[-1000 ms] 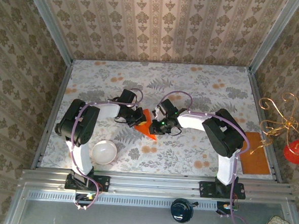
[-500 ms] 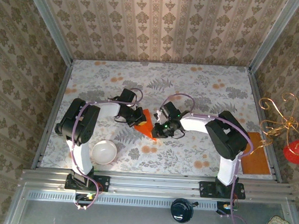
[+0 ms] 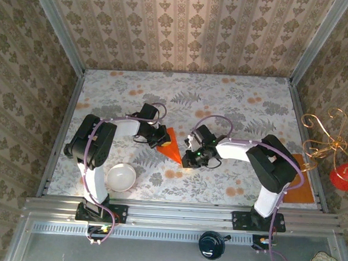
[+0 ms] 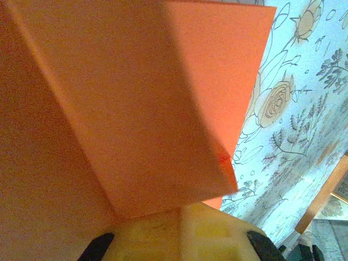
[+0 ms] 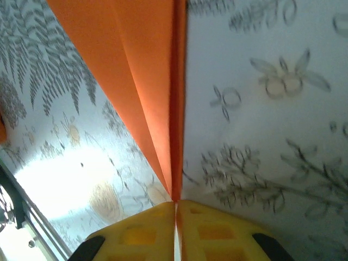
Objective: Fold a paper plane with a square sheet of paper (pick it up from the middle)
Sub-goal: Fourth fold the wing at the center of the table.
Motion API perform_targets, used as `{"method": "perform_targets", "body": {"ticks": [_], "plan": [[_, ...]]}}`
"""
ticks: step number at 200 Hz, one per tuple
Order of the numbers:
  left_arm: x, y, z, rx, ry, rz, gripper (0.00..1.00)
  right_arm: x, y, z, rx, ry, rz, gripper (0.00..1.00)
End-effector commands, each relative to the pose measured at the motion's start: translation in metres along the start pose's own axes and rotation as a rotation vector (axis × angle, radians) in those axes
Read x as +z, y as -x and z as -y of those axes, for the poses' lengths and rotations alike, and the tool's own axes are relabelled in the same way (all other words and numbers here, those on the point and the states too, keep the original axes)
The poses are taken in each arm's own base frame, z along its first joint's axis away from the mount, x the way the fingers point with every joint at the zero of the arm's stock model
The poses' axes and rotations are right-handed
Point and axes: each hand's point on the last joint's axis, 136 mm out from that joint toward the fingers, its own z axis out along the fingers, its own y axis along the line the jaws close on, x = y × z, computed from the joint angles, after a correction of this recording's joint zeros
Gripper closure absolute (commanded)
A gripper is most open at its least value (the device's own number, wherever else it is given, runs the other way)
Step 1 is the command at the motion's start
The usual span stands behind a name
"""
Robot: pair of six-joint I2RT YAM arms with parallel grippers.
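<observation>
- Left gripper (image 3: 159, 139) clamps the paper plane (image 3: 172, 148) at its wide end; right gripper (image 3: 186, 161) pinches its tip.
- White bowl (image 3: 121, 177) sits well apart, beside the left arm.

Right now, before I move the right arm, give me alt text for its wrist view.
The right pincer has its yellow fingertips shut on the pointed tip of the folded orange paper, its centre crease running straight up the frame. A pale floral tablecloth lies beneath.
</observation>
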Motion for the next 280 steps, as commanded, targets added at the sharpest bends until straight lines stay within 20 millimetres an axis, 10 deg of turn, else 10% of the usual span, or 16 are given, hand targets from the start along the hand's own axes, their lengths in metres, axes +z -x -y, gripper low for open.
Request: {"method": "perform_targets", "body": {"ticks": [1,45,106,187,280], "plan": [[0.013,-0.014,-0.056,-0.099,0.186,-0.043,0.93,-0.005,-0.031,0.015,0.070,-0.055,-0.073,0.87],[0.013,-0.014,-0.048,-0.078,0.165,-0.044,0.93,-0.037,0.026,-0.024,0.012,0.025,0.170,0.87],[0.013,-0.014,-0.042,-0.066,0.149,-0.047,0.93,-0.007,0.071,-0.039,0.028,0.024,0.166,0.94],[0.010,-0.012,-0.030,-0.038,0.125,-0.044,0.93,0.020,0.063,-0.007,0.057,-0.087,0.100,0.98],[-0.012,-0.021,0.033,0.244,-0.096,0.002,0.93,0.033,0.032,0.028,0.132,-0.199,-0.012,1.00]]}}
